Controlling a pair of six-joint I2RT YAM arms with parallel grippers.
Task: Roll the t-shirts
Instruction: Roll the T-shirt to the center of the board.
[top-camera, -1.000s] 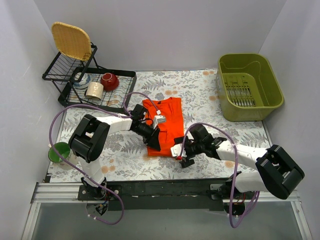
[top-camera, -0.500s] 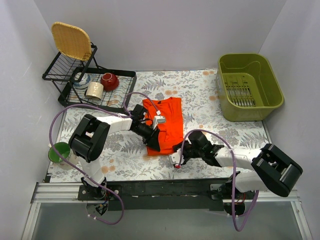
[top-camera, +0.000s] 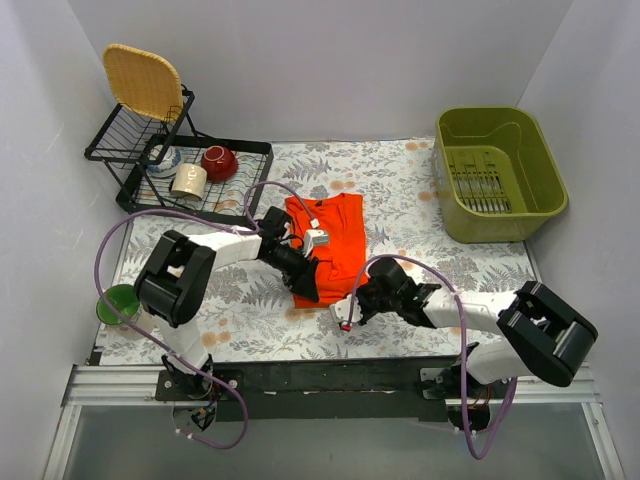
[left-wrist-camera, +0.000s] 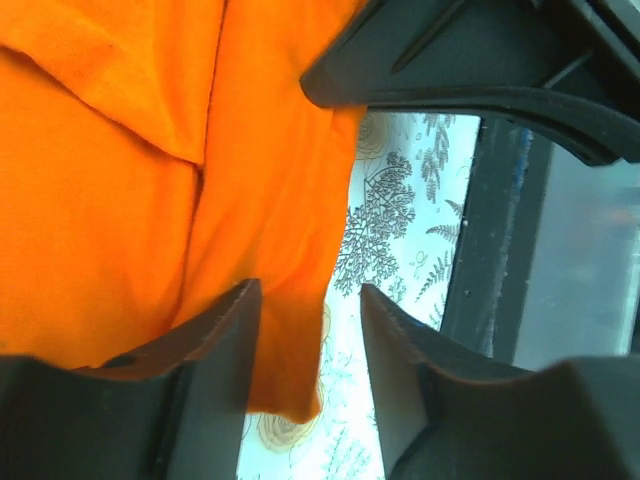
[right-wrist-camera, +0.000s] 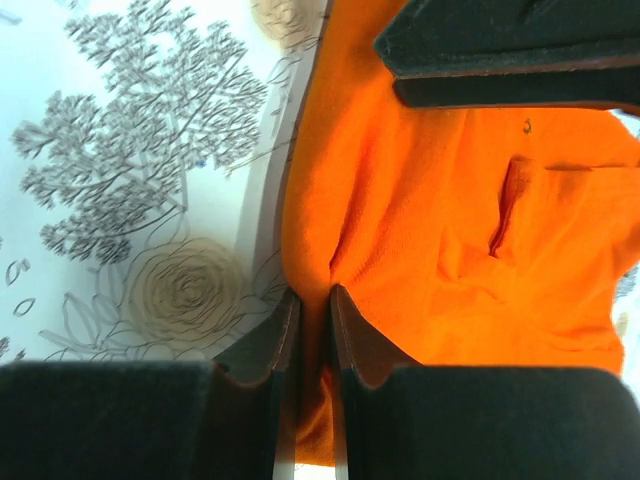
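While right end effector pinches t-shirt hem, open left end effector may miss it, skewing the roll.

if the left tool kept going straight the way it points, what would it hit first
The orange t-shirt: its edge lies inside the open left tool. Past that cloth, the right tool looks next in line, though depth is hard to judge.
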